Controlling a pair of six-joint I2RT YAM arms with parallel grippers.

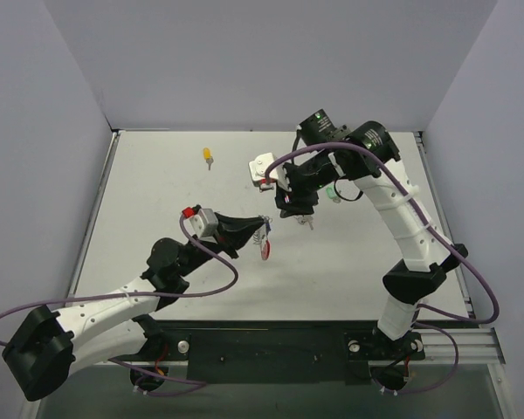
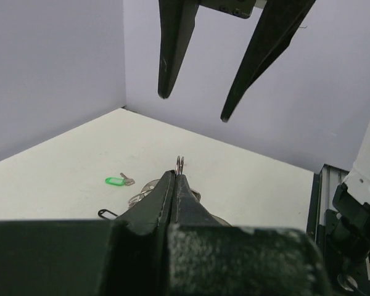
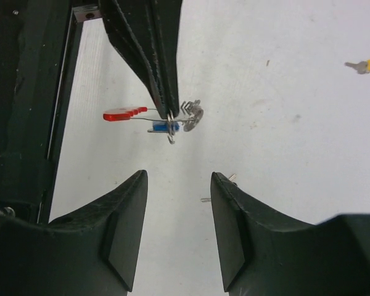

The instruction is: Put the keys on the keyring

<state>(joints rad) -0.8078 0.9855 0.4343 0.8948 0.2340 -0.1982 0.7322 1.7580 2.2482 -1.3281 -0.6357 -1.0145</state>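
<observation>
Top view, left to right. The left gripper (image 1: 262,227) reaches in over the table (image 1: 148,192) from 7 o'clock, its jaws closed tight on the keyring (image 1: 265,251). The wire loop is pinched at the fingertips, and the red arc (image 3: 122,113) hangs out at 5 o'clock from the tips. In the right wrist view the blue key (image 3: 166,127) sits against the loop directly under the pinch point. Whether it is threaded cannot be determined. The yellow key (image 1: 208,155) lies well apart at 11 o'clock.

The right gripper (image 3: 179,179) stands near, at 2 o'clock of the left fingertips, jaws spread wide and empty. The keyring sits at 8 o'clock of its gap, not touching. The green key (image 2: 114,180) lies on the table beyond.
</observation>
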